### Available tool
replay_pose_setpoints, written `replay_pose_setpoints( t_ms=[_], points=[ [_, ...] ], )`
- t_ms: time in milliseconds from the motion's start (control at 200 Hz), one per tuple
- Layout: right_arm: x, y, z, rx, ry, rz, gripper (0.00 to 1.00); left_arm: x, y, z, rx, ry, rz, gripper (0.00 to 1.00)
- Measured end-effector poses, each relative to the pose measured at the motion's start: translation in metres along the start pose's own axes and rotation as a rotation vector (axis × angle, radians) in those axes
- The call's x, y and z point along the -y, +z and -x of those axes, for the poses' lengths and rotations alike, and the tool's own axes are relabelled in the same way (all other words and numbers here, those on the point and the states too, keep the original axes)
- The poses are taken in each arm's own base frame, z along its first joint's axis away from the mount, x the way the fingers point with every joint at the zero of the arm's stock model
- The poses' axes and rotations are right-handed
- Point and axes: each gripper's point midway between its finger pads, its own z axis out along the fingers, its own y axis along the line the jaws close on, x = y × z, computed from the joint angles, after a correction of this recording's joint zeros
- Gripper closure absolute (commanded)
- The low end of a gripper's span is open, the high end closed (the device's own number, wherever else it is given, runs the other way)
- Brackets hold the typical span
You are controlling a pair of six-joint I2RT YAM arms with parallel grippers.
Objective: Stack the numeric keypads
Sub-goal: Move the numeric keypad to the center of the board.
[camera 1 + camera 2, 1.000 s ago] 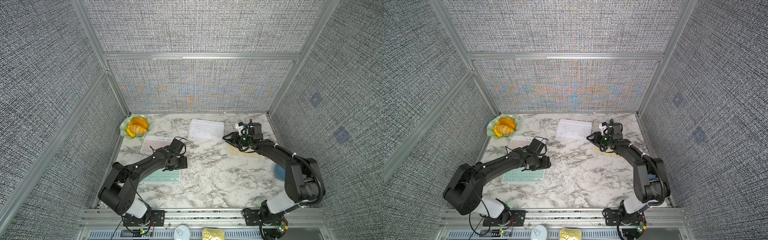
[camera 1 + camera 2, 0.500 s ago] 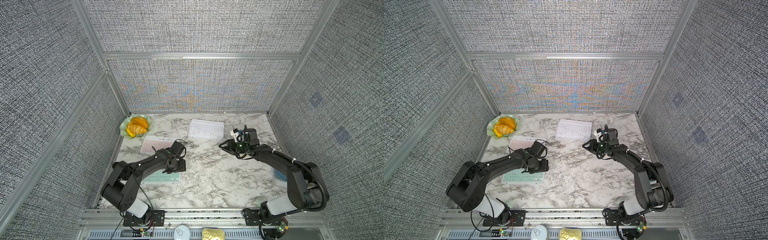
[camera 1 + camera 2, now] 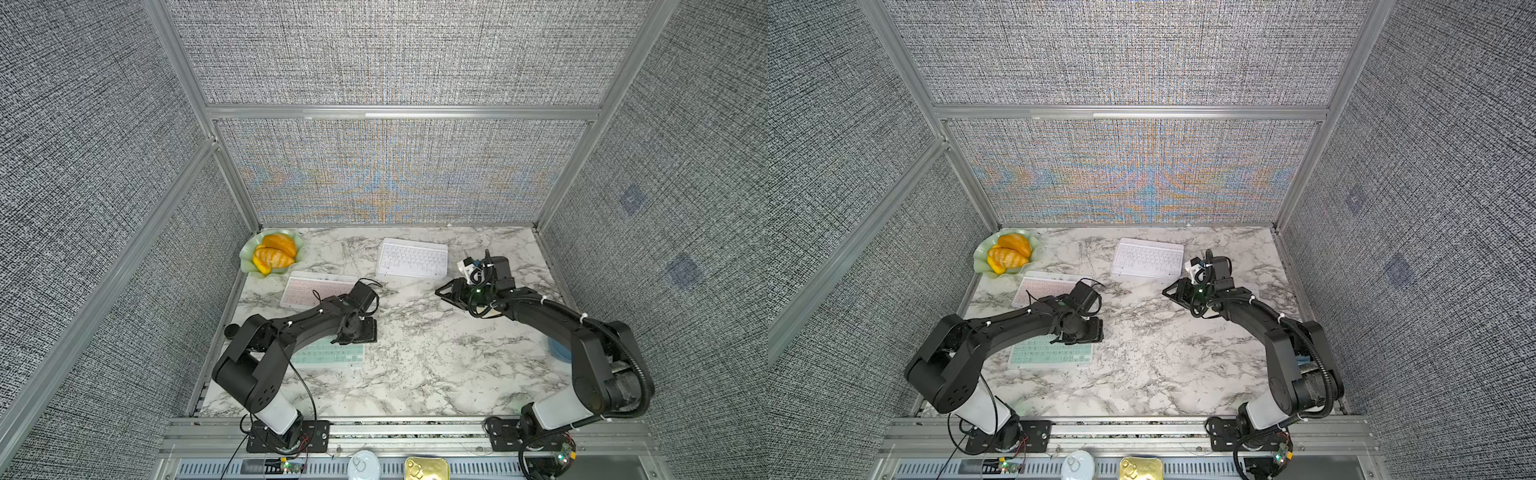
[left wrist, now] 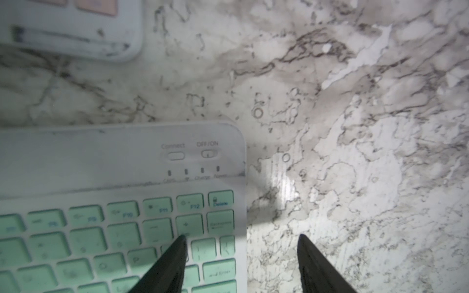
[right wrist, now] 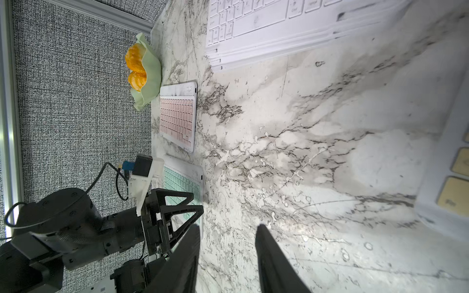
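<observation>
A mint green keypad lies flat at the front left; my left gripper presses on its right end and slides it to the right. In the left wrist view that gripper is open and straddles the mint keypad edge: one fingertip is over the keys, its partner over bare marble. A pink keypad lies behind it. A white keypad tops a stack at the back. My right gripper is open and empty over the marble. A yellow keypad shows at the wrist view's edge, hidden under the right arm from above.
A green leaf-shaped dish with orange pieces sits in the back left corner. A blue object lies by the right wall behind the right arm. A small black disc rests at the left edge. Grey walls enclose three sides.
My right gripper has swung left and forward, off the yellow keypad and out over the marble. My left gripper has shifted slightly forward over the mint keypad's right end.
</observation>
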Motion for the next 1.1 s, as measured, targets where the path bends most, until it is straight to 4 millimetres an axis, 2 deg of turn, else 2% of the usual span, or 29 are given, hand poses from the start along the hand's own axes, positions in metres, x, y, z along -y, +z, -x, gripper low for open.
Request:
replay_pose_setpoints(
  t_ms=[120, 290, 480, 635, 815, 1101],
  points=[
    [0.000, -0.004, -0.004, 0.003, -0.001, -0.001, 0.59, 0.019, 0.005, 0.005, 0.007, 0.021, -0.039, 0.31],
    [-0.001, -0.011, -0.007, 0.023, -0.012, -0.003, 0.59, 0.055, 0.013, 0.018, 0.023, 0.054, -0.120, 0.31],
    [0.022, -0.023, -0.006, 0.050, 0.042, -0.037, 0.59, 0.102, 0.022, 0.033, 0.053, 0.096, -0.241, 0.31],
    [0.022, -0.038, -0.001, 0.091, 0.039, -0.059, 0.59, 0.133, 0.026, 0.040, 0.067, 0.105, -0.334, 0.31],
    [0.027, -0.055, 0.003, 0.135, 0.040, -0.096, 0.59, 0.171, 0.026, 0.045, 0.075, 0.111, -0.447, 0.31],
    [0.035, -0.068, 0.004, 0.168, 0.064, -0.125, 0.59, 0.220, 0.033, 0.042, 0.041, 0.138, -0.563, 0.31]
  ],
)
